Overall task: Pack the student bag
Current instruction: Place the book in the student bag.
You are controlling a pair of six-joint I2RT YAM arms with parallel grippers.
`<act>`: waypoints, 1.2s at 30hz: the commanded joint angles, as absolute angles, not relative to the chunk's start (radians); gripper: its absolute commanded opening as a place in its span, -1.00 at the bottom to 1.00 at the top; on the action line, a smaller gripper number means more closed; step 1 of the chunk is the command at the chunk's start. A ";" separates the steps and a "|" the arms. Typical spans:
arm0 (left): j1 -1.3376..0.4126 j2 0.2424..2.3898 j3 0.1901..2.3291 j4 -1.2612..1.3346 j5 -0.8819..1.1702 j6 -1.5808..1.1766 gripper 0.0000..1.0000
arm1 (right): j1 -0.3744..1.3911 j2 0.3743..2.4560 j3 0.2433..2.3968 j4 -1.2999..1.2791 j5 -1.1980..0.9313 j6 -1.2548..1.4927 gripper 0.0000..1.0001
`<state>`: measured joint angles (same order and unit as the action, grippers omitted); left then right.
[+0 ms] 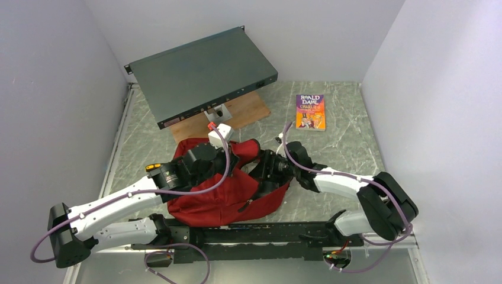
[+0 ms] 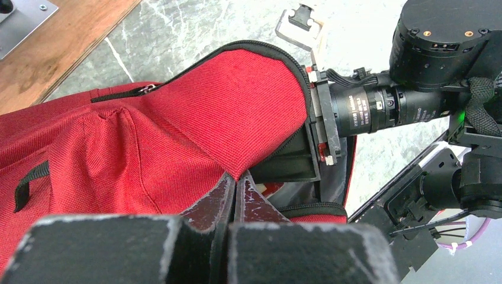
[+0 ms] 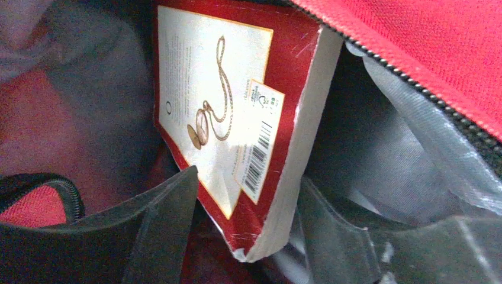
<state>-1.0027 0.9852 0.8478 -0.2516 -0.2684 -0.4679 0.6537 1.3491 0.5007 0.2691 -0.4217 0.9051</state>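
The student bag [image 1: 237,195] is showing matt red woven cloth; its grey lining [image 3: 402,160] is showing a slight sheen. The book [image 3: 219,100] inside is presenting a glossy, scuffed paper cover. The rack unit [image 1: 201,74], upper left, is showing matt metal.

purple book [image 1: 310,112], "roald dahl", "charlie" on cover

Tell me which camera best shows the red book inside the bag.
The right wrist view: the red book fills it, back cover and barcode facing the camera, inside the student bag. The top view shows none of it; the bag hides it. The left wrist view shows mostly the bag's outside.
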 commanded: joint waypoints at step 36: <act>-1.010 1.070 0.859 -0.160 -0.198 -0.474 -1.00 | 0.422 0.919 0.699 -0.290 -0.151 0.510 0.35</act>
<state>-1.0031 1.0267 0.8474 -0.2401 -0.2550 -0.4683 0.4908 0.9249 0.5991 -0.0891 -0.3065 0.6632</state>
